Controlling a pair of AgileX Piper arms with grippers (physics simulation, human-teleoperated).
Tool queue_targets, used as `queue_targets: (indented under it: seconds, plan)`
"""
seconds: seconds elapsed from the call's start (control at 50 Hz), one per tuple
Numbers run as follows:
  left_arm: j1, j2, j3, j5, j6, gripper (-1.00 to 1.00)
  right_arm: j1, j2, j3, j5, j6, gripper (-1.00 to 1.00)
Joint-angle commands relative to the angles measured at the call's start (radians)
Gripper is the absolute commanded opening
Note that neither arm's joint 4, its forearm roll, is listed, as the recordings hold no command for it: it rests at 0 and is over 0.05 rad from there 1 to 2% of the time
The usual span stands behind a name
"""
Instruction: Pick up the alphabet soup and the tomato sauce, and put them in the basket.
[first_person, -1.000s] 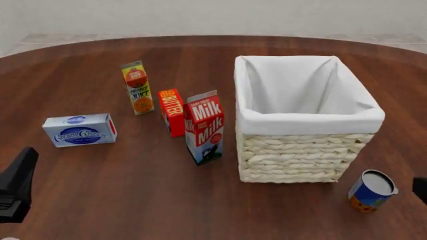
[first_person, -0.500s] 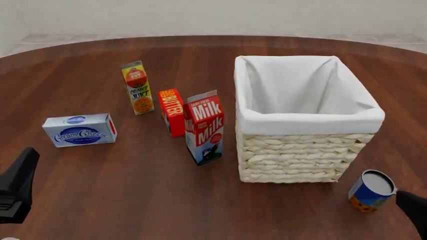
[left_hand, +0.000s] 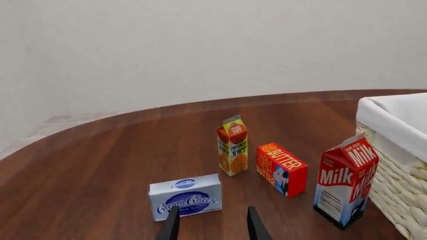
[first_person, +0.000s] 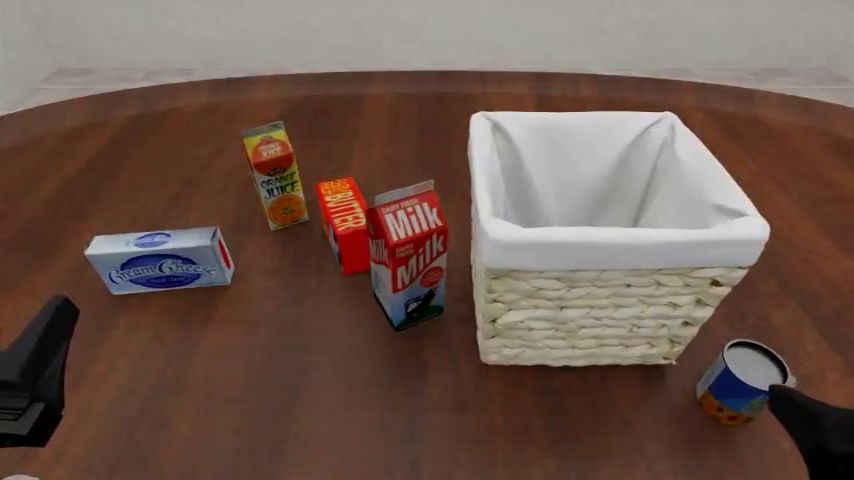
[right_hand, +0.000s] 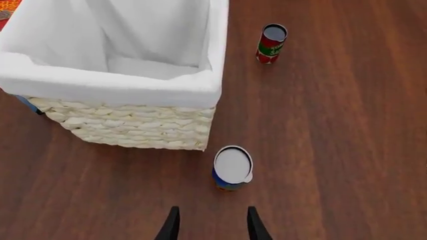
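Observation:
The alphabet soup (first_person: 741, 383), a short blue and orange can with a grey top, stands upright on the table by the basket's near right corner. In the right wrist view the alphabet soup (right_hand: 232, 167) is just ahead of my right gripper (right_hand: 212, 226), which is open, empty and clear of it. The tomato sauce (right_hand: 271, 44), a small red and green can, stands past the basket (right_hand: 113, 86); the front view does not show it. The cream wicker basket (first_person: 621, 242) has a white lining. My left gripper (left_hand: 212, 227) is open and empty, near the cream cheese box.
A cream cheese box (first_person: 159, 259), an orange juice carton (first_person: 275, 175), a red butter box (first_person: 344, 223) and a milk carton (first_person: 411, 254) stand left of the basket. The milk carton (left_hand: 343, 181) is close to the basket's left wall.
My right gripper has come further into the front view from the lower right corner, closer to the alphabet soup. The left arm and all objects have stayed put.

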Motion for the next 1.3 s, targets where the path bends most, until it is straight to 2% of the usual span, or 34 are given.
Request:
queue_targets:
  seconds: [0.02, 0.22, 0.54, 0.72, 1.3]
  plan:
    - [0.0, 0.0, 0.0, 0.001, 0.002, 1.0, -0.024, 0.023, 0.041, -0.072, -0.013, 1.0]
    - [0.0, 0.0, 0.0, 0.001, 0.004, 1.0, -0.043, 0.068, 0.063, -0.142, -0.018, 1.0]
    - [0.001, 0.0, 0.0, 0.004, 0.008, 1.0, -0.045, 0.059, 0.093, -0.171, -0.012, 1.0]
    - [0.001, 0.001, 0.001, 0.006, 0.011, 1.0, -0.073, 0.108, 0.108, -0.224, -0.035, 1.0]
    - [0.008, 0.015, 0.001, 0.004, 0.014, 1.0, -0.07, 0.277, 0.101, -0.37, -0.042, 1.0]
